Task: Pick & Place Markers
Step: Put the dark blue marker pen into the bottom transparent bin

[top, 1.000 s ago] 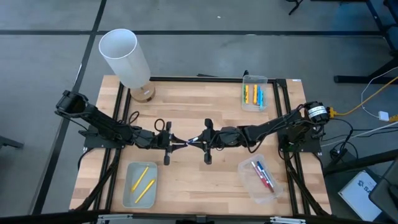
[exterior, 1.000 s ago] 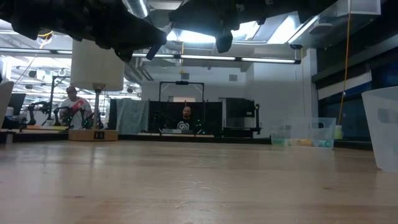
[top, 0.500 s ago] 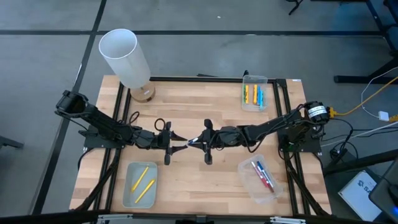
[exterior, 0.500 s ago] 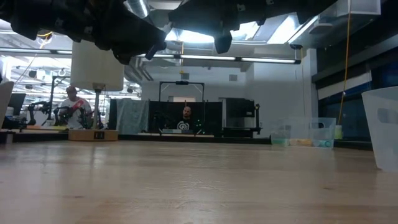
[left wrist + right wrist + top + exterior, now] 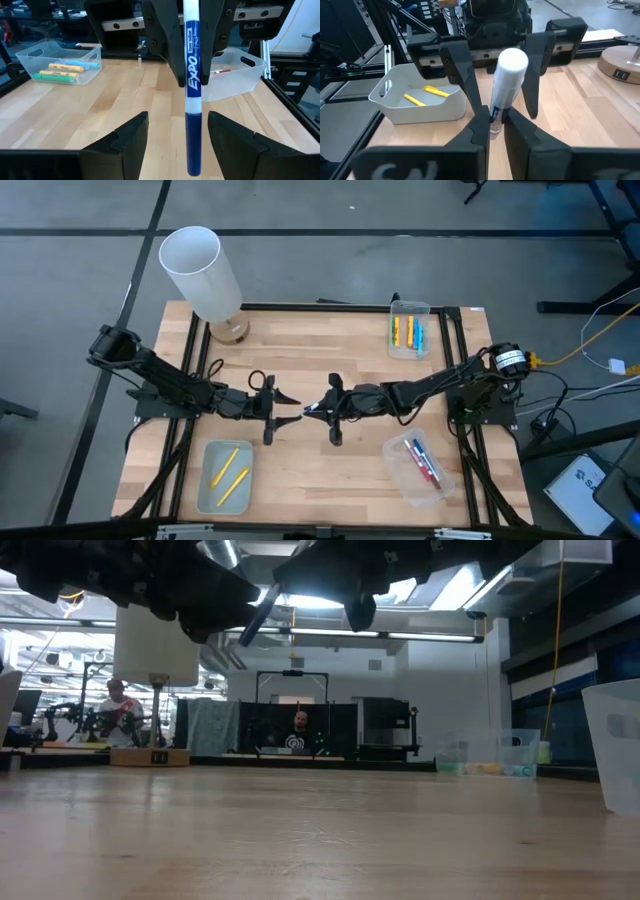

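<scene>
A blue-capped white marker (image 5: 192,75) hangs over the middle of the table, clear of the wood, with my right gripper (image 5: 312,409) shut on it. My left gripper (image 5: 292,409) faces it from the table's left and is open. Its two fingers stand either side of the marker's blue end (image 5: 192,145), with a gap on both sides. In the low view the marker (image 5: 258,616) shows as a slanted stick high above the table. Two yellow markers (image 5: 229,475) lie in the near-left tray. My right gripper pinches the marker's white barrel (image 5: 496,111) between its two fingers, which come about level from the table's right. The white end (image 5: 513,61) sticks back toward its wrist. The blue end points toward my left gripper. The marker is lifted clear of the table and slanted.
A clear tray (image 5: 409,332) with yellow, orange and blue markers stands at the far right. Another tray (image 5: 420,465), at the near right, holds red and blue ones. A white cylinder (image 5: 200,270) on a wooden base stands at the far left corner.
My left gripper has opened and let go of the marker's blue end. My right gripper has stayed shut on the marker, which remains in the air between the two.
</scene>
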Tool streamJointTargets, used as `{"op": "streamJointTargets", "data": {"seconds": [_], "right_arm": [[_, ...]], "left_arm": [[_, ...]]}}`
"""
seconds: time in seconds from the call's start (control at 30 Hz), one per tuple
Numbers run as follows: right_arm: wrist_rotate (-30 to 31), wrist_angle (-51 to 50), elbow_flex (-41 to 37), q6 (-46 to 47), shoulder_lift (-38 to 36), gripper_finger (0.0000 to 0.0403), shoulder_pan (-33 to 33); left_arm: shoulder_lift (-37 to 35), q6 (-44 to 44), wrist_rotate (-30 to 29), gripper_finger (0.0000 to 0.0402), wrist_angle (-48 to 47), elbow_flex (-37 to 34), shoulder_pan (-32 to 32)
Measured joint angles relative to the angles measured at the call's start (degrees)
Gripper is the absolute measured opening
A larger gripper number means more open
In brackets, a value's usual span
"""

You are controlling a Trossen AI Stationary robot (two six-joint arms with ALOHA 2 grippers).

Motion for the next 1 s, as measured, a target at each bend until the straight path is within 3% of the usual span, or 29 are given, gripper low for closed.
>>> {"op": "streamJointTargets", "data": {"seconds": [0.27,0.57,0.67,0.8,0.9,1.0], "right_arm": [[-0.2,-1.2,0.0,2.3,0.0,0.0037,-0.2],[-2.8,-1.9,0.1,8.7,-1.2,0.0037,-0.7],[-2.6,-5.6,0.1,11.3,-3.1,0.0037,-0.7],[2.1,-11.6,0.1,13.1,-6.0,0.0037,-0.1],[4.9,-15.6,0.1,14.1,-8.3,0.0037,0.4],[3.9,-19.1,0.1,17.6,-11.0,0.0038,0.3]], "left_arm": [[-5.9,0.1,0.2,0.0201,-9.1,0.0,-0.5],[-11.5,9.4,0.1,0.0200,-10.6,-0.1,-3.4],[-13.8,9.9,-3.4,0.0202,-13.0,0.0,-4.0],[-18.1,8.0,-7.5,0.0203,-17.9,0.0,-4.5],[-21.1,6.6,-7.9,0.0203,-21.1,0.0,-4.8],[-23.6,5.5,-7.9,0.0203,-24.1,0.0,-4.8]]}}
